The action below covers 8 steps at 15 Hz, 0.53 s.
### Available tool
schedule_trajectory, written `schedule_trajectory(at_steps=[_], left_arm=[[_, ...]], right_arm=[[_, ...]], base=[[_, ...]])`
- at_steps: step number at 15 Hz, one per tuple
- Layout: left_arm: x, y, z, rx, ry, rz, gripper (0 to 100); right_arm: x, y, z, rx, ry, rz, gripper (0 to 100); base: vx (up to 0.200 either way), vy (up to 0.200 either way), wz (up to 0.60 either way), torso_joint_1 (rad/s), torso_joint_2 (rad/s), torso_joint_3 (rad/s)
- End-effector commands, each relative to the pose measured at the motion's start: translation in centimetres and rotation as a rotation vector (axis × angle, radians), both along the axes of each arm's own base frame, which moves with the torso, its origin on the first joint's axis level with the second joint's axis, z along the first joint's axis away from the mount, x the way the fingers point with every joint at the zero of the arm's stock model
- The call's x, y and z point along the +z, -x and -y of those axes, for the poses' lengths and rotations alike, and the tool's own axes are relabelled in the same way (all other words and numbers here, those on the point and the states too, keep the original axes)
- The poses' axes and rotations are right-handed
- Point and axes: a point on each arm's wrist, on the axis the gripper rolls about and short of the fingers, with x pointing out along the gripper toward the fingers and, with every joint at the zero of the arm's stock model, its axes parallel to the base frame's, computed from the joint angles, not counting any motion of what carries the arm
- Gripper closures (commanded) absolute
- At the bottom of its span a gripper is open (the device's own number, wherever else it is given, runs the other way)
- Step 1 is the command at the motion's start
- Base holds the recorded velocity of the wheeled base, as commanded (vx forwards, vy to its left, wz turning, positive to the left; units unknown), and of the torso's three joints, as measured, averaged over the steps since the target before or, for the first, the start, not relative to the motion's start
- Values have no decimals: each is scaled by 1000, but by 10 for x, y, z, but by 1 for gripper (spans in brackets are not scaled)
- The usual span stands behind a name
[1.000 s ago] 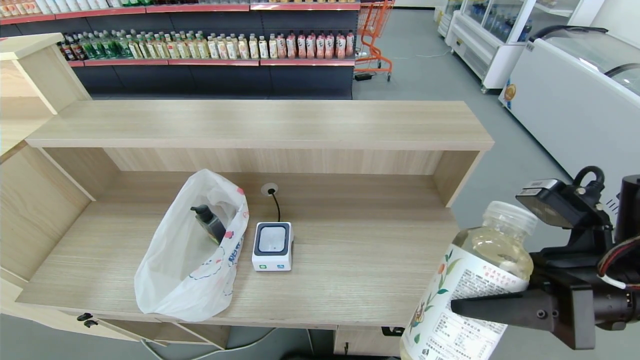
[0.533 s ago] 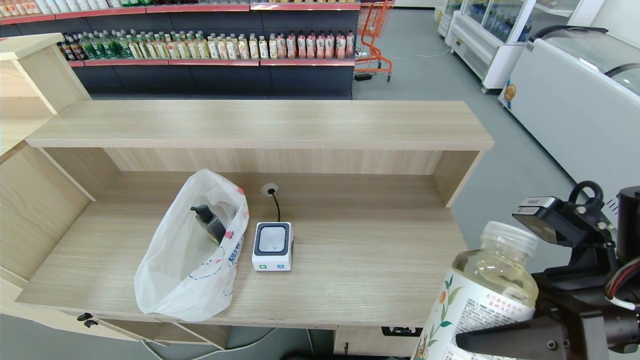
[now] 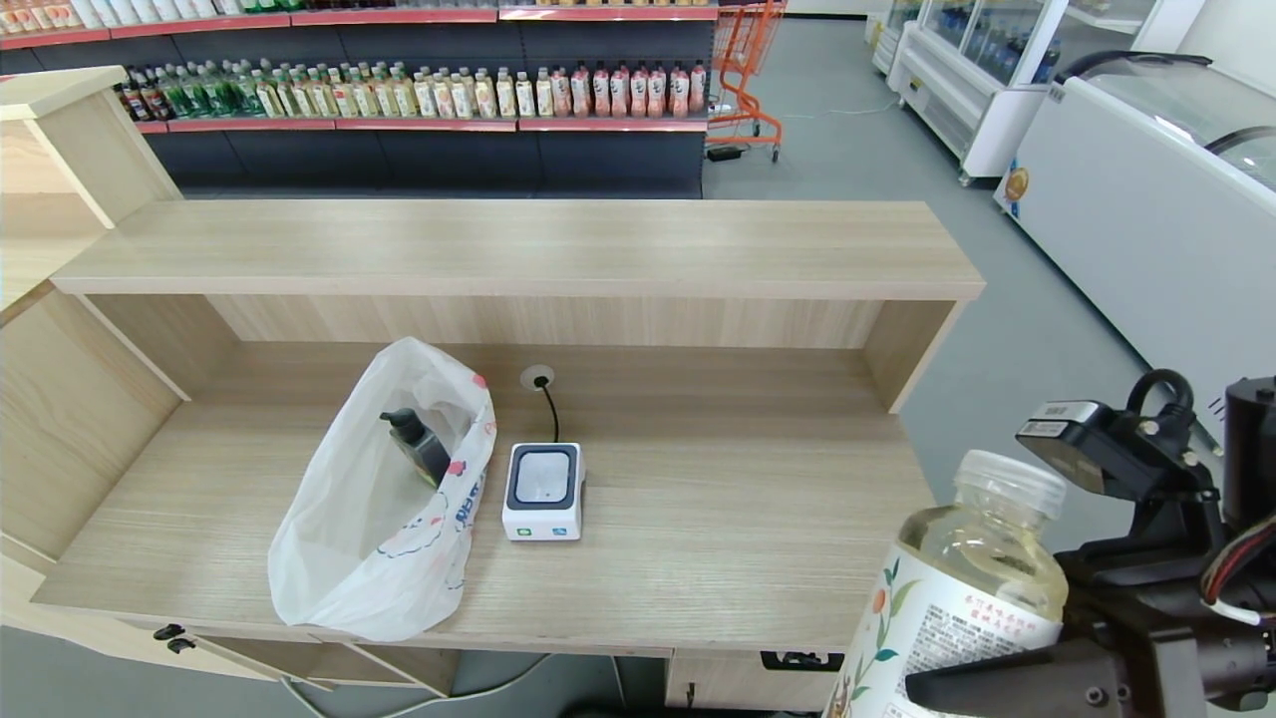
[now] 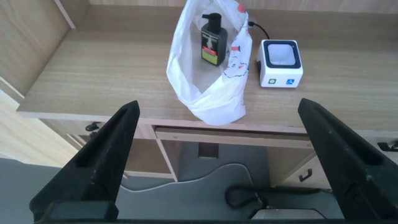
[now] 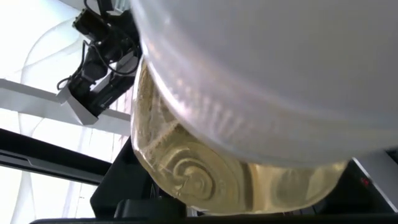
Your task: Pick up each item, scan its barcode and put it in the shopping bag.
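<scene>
Bottle (image 3: 982,563) in R end effector (image 3: 942,678)

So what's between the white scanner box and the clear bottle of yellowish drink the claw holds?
Nothing but bare light-wood counter, seen in the head view, between the white scanner box and the clear labelled bottle.

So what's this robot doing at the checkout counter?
It is working as a checkout clerk. Its right gripper holds a bottle of pale drink off the near right corner of the counter, not yet over the scanner in the middle. A dark pump bottle already stands in the white shopping bag just left of the scanner. The left gripper is open and empty, in front of the counter.
</scene>
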Motion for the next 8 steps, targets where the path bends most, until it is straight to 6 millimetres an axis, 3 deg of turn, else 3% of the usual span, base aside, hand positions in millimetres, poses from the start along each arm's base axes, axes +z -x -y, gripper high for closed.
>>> schedule_trajectory(at_steps=[1, 8], left_arm=[[0, 0, 0, 0, 0, 0, 0], [0, 0, 0, 0, 0, 0, 0]], right_arm=[[0, -1, -1, 1, 0, 0, 100], [6, -3, 7, -37, -4, 85, 100]], base=[[0, 0, 0, 0, 0, 0], [0, 0, 0, 0, 0, 0]])
